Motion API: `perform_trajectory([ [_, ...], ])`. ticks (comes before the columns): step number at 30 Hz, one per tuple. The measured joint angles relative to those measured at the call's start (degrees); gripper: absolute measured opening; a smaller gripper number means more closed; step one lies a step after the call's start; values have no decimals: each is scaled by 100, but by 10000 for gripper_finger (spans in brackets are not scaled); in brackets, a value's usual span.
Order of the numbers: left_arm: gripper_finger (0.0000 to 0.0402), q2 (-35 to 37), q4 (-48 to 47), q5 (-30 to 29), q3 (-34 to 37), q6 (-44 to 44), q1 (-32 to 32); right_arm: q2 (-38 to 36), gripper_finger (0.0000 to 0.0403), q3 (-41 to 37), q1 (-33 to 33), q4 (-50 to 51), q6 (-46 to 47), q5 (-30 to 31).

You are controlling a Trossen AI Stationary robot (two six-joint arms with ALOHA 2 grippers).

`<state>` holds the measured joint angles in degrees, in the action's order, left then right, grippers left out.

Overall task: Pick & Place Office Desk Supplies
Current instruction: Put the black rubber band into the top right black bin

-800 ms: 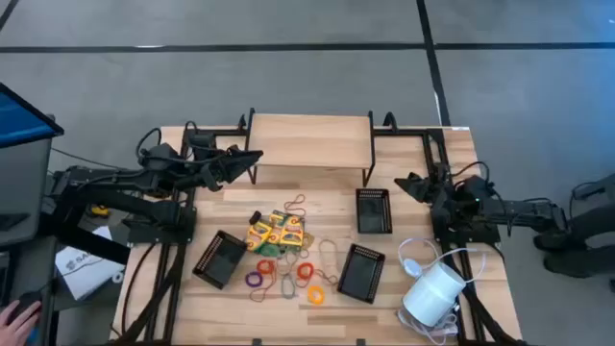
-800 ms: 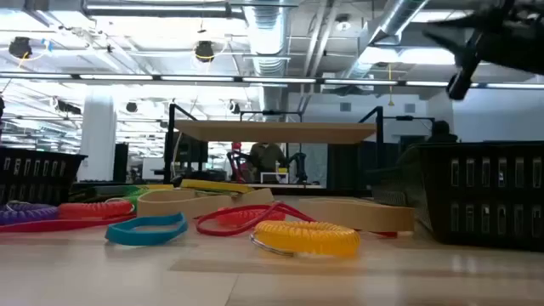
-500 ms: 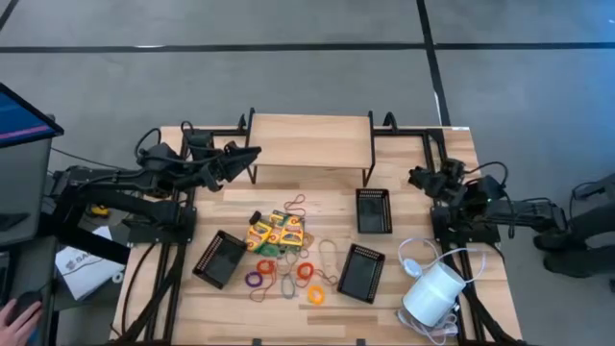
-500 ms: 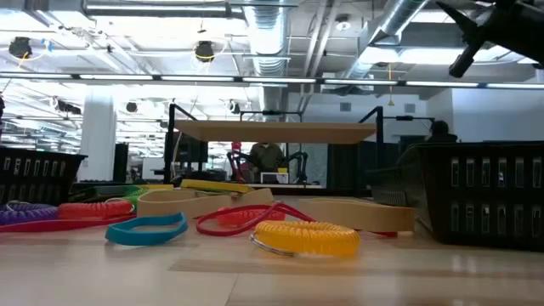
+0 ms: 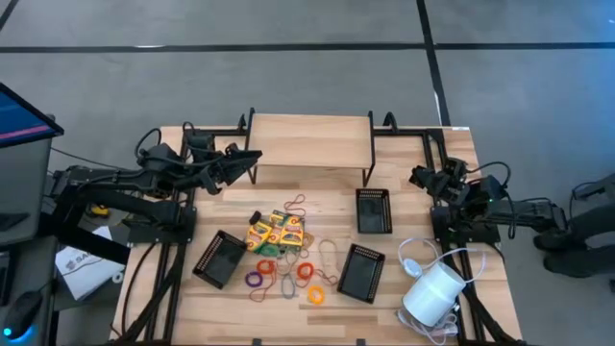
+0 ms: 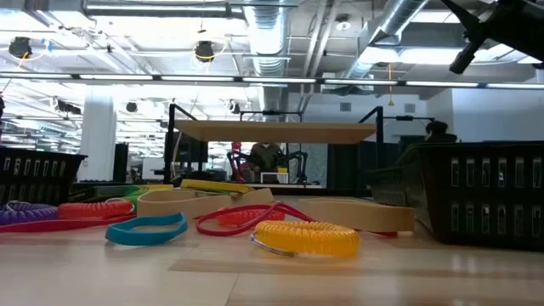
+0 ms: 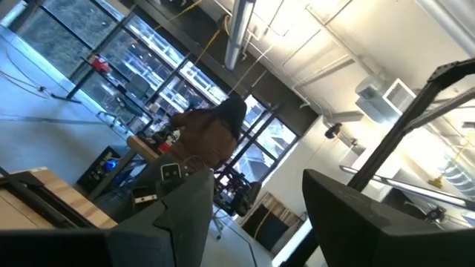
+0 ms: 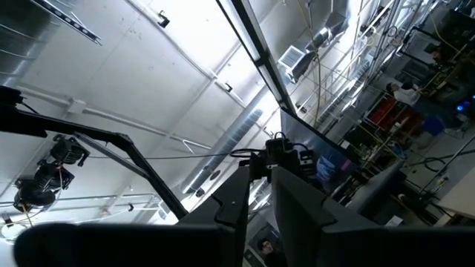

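Lying clustered mid-table, just left of the upper black mesh tray (image 5: 373,210): crayon boxes (image 5: 275,232), with coloured elastic loops (image 5: 293,272) scattered just below them. Hovering well up-left of the crayon boxes, beside the raised wooden shelf (image 5: 310,140): left hand (image 5: 252,155), fingers standing apart, empty. Hanging right of that tray, near the table (image 5: 404,202) edge: right hand (image 5: 417,177), fingers nearly together, gripping nothing.
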<state>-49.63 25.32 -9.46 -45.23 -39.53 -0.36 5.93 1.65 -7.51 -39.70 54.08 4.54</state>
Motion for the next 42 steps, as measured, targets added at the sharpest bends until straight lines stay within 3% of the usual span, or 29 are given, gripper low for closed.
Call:
perform_trajectory([
  [16,204,0,1,34,0,-11,0,0,59,37,0,15,-12,-9],
  [22,204,0,-2,34,0,51,0,48,59,730,0,153,-1240,-9],
  [26,204,-2,-170,35,0,281,0,33,59,1212,0,987,-1697,-127],
  [30,204,-4,-546,36,0,319,0,30,59,1593,0,2873,-1720,-660],
  [33,204,8,-611,36,-2,163,0,132,59,1861,0,4068,-1614,-721],
  [38,204,3,-661,144,-3,36,0,195,59,2201,-7,4521,-1464,-708],
  [42,204,-7,-1124,622,0,332,0,180,59,2277,-7,4514,-1539,-710],
])
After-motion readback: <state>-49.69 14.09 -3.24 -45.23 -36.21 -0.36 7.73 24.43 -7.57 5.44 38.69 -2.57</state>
